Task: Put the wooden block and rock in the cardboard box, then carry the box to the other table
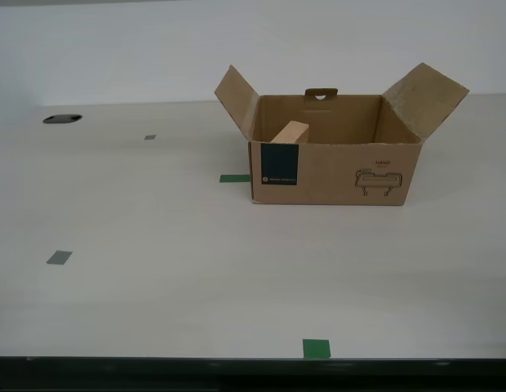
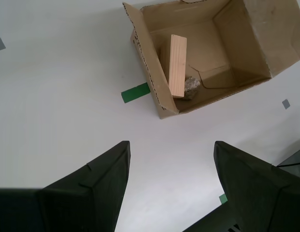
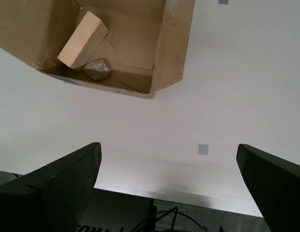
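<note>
The wooden block (image 1: 290, 132) sat inside the cardboard box (image 1: 335, 173), leaning against the box's wall on the exterior view's left, one end poking above the front rim. You only got the rock (image 2: 191, 86) from the wrist cameras: it lay on the box floor, touching the block's lower end. The exterior view hid it behind the front wall.

Both wrist views looked down into the box; the exterior view alone showed the blue label panel (image 1: 279, 164), the line drawing (image 1: 376, 180) and the handle tab (image 1: 320, 94).

Your first gripper (image 3: 169, 179) was spread wide, holding nothing, hanging over bare table short of the box. Your second gripper (image 2: 172, 183) was the same: jaws apart, empty, well clear of the box. Neither arm appeared in the exterior view.

Counts: one block, one rock, one box with two side flaps up.

Tape marks in the exterior view: two green (image 1: 316, 349), one of them half tucked under the box, plus two grey (image 1: 59, 257).

The table (image 1: 155, 286) was smooth off-white, with a dark oval hole (image 1: 62, 119) near the far edge. Plain pale wall (image 1: 114, 49) behind.
</note>
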You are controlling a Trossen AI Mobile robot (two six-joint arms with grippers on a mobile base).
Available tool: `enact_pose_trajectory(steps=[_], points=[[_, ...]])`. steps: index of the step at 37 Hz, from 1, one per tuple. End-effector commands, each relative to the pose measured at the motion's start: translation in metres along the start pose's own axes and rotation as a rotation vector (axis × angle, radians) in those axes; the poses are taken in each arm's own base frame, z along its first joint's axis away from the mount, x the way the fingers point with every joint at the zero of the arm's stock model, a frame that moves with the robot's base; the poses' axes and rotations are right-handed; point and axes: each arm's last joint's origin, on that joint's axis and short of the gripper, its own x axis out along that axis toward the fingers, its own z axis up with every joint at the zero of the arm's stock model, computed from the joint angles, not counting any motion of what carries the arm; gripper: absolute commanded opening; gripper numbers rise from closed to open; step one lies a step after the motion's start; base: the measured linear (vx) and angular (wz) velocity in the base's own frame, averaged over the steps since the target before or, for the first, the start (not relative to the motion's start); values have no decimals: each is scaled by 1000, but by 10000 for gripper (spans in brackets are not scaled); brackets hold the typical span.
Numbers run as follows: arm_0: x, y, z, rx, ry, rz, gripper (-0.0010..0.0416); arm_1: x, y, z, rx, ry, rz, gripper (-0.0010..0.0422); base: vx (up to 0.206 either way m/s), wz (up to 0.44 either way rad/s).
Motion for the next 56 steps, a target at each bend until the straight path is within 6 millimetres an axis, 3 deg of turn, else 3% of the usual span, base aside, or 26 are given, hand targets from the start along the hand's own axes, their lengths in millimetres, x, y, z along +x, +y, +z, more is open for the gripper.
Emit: enact_pose_trajectory(steps=[1,25,42,56], points=[[0,-6,0,33,-1,-22,389,4,2,1,2,-16,1,231,0,0],[4,-41,10,130,-8,-101,389,32,44,-1,-87,-83,-14,231,0,0],[34,-49,37,94,15,-22,389,105,67,14,-138,40,-125,231,0,0],[87,-83,41,175,61,37,390,152,81,36,-147,96,-198,231,0,0]])
